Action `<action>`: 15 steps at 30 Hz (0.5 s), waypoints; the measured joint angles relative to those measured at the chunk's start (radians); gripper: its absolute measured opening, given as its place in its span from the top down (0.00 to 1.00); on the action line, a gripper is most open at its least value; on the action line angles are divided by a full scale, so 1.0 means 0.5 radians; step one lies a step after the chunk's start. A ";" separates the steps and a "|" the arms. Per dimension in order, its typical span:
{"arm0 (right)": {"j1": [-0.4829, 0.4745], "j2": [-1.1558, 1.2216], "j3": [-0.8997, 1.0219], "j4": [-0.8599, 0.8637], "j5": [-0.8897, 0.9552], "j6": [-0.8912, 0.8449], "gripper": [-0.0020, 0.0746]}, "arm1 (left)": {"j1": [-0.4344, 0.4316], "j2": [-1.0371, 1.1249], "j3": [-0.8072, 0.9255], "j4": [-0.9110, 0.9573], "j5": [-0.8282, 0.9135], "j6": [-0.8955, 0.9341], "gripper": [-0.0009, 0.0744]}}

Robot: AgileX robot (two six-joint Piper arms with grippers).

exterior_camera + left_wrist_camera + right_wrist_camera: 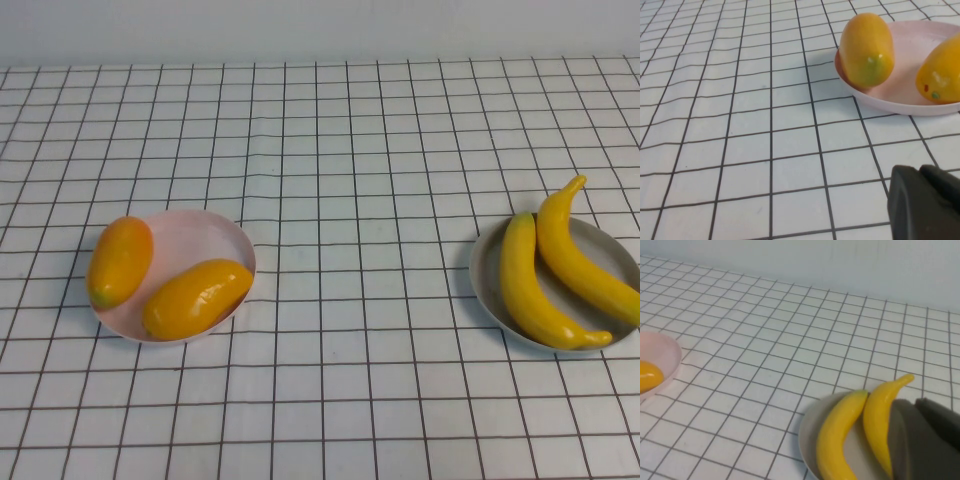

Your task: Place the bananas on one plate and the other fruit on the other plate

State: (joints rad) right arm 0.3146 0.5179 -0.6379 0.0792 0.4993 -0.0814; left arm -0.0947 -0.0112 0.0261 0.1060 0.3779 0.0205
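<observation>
Two bananas [545, 285] lie on the grey plate [484, 285], on the robot's right side of the table [350, 150]. They're long, thin, curved & bright yellow, one w/ a greenish tip. They lie side by side, close together, their stems pointing opposite ways. The outer one [580, 255] has its far tip poking out past the plate's rim. The inner one [525, 280] has a small brownish end at its near tip.

The other fruit, 2 fat orange-yellow ones, is on the pink plate [200, 232], on the robot's left side. They're shiny, short & thick, like mangoes. One [120, 260] leans on the plate's left rim & hangs over it a bit; its near end looks greenish. The other [197, 297] lies across the near part of the plate, w/ bright shine spots on top.

The 2 plates are well apart, w/ bare white cloth & black grid lines between.

Left gripper [925, 202]: only a dark bit shows in the left wrist view, low over the cloth, near the pink plate but not touching it. It's shut.

Right gripper [930, 432]: a dark blurry shape in the right wrist view, just beside the bananas & over the grey plate. That one's shut too.
</observation>
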 joint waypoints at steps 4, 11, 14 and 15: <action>-0.009 -0.405 0.215 -0.039 0.103 0.140 0.99 | 0.000 0.000 0.000 0.000 0.000 0.000 0.99; -0.009 -0.937 0.600 -0.178 -0.016 0.201 0.99 | 0.000 0.000 0.000 0.000 0.000 0.000 0.99; -0.009 -1.045 0.712 -0.216 -0.041 0.210 0.99 | 0.000 0.000 0.000 0.000 0.000 0.000 0.99; -0.009 -1.051 0.739 -0.215 -0.054 0.221 0.99 | 0.000 0.000 0.000 0.000 0.000 0.000 0.99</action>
State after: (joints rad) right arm 0.3103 -0.0074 -0.2684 -0.0282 0.4724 0.0290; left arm -0.0947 -0.0112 0.0261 0.1060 0.3779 0.0205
